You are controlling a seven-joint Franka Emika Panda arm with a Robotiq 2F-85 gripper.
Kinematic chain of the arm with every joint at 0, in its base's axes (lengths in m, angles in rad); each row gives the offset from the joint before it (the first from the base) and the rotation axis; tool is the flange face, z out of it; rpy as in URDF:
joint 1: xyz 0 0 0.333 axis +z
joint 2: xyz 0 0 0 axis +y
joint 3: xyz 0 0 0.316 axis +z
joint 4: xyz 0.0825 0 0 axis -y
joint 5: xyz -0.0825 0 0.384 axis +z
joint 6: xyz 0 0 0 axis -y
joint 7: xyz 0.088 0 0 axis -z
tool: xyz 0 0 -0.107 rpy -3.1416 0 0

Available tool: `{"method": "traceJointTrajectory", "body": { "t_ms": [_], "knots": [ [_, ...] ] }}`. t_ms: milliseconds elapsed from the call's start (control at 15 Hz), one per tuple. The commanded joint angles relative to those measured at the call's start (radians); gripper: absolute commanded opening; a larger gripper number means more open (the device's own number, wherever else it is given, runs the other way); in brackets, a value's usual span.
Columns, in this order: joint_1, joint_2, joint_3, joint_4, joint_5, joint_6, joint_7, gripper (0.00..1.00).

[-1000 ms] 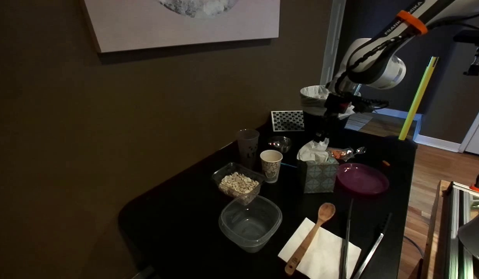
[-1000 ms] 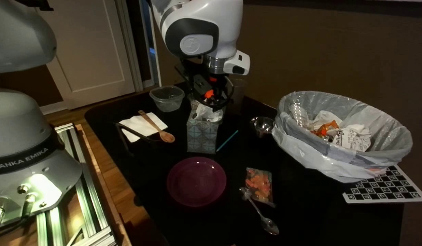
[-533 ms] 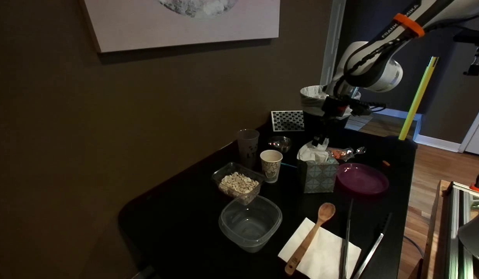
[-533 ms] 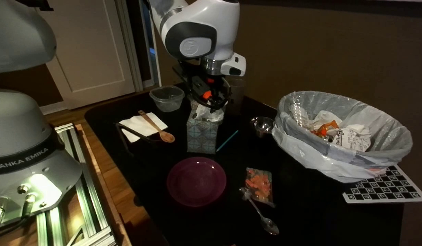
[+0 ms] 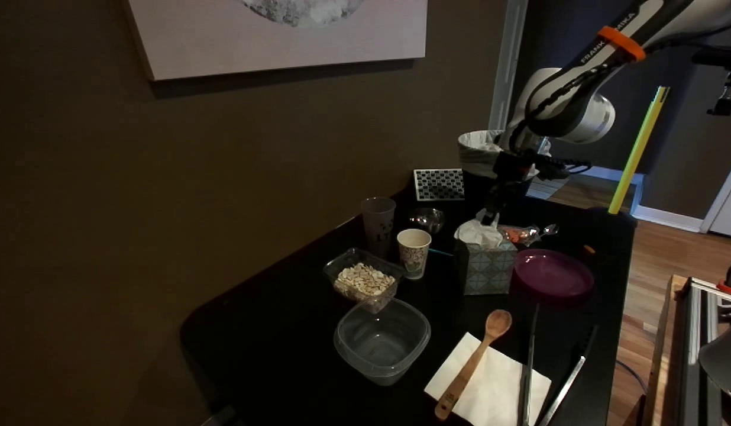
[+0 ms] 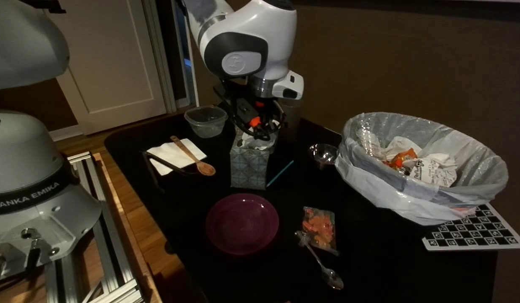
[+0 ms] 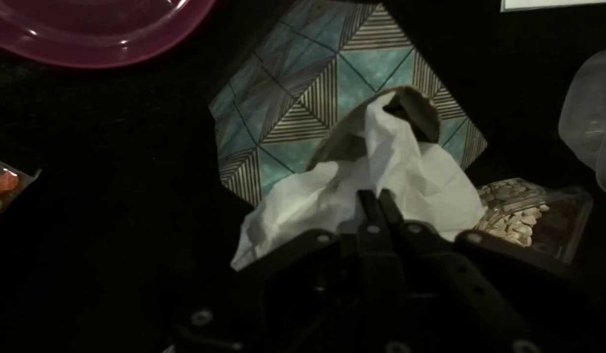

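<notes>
A tissue box (image 5: 487,272) with a blue-green geometric pattern stands on the black table; it also shows in the wrist view (image 7: 298,98). A crumpled white tissue (image 7: 430,171) sticks out of its opening. My gripper (image 7: 375,196) points down at the tissue, its two dark fingertips almost together with a fold of the tissue between them. In both exterior views the gripper (image 5: 489,217) (image 6: 264,132) is right over the box (image 6: 248,168), with tissue (image 5: 478,235) against the tips. The tissue's lower part is hidden inside the box.
A purple plate (image 6: 242,223) is near the box. A paper cup (image 5: 414,253), oat container (image 5: 365,281), clear container (image 5: 382,340) and metal bowl (image 6: 323,155) stand around. A wooden spoon (image 5: 475,364) lies on a napkin (image 5: 501,384) beside tongs (image 5: 563,387). A lined trash bin (image 6: 411,202) stands nearby.
The arm has lowered toward the tissue box, and the fingertips now meet the tissue. The tissue's top has shifted slightly and its shape has changed. The other objects have not moved.
</notes>
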Motion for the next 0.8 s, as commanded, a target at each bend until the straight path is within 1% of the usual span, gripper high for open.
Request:
{"method": "traceJointTrajectory", "body": {
  "t_ms": [0, 133, 400, 600, 733],
  "knots": [
    [-0.019, 0.015, 0.007, 0.024, 0.007, -0.023, -0.014, 0.00],
    [-0.069, -0.001, 0.049, 0.035, 0.022, -0.021, -0.028, 0.00],
    [-0.289, 0.013, 0.241, 0.071, 0.069, -0.035, -0.089, 0.00],
    [-0.447, 0.047, 0.372, 0.087, 0.068, -0.089, -0.110, 0.00],
    [-0.551, 0.076, 0.457, 0.095, 0.062, -0.154, -0.103, 0.00]
  ]
}}
